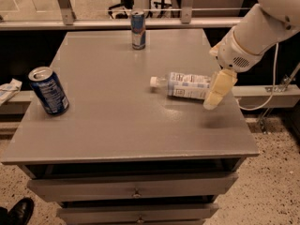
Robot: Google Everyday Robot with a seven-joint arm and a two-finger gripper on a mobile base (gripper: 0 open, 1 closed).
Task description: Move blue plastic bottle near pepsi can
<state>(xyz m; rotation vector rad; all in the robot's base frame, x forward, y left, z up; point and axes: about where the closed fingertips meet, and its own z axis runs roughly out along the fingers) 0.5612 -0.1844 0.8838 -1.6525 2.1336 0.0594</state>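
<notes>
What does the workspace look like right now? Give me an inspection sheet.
Surface: grey tabletop, drawers beneath.
Job's things: blue plastic bottle lying on its side, right half, cap pointing left; pepsi can standing near the left edge, far from the bottle.
Clutter: slim blue-and-silver can upright at the far edge.
Grippers: gripper at the bottle's base end, contact unclear.
Cables: white cable hanging beside the arm, off the table.
Surroundings: black shoe on the floor, bottom left.
</notes>
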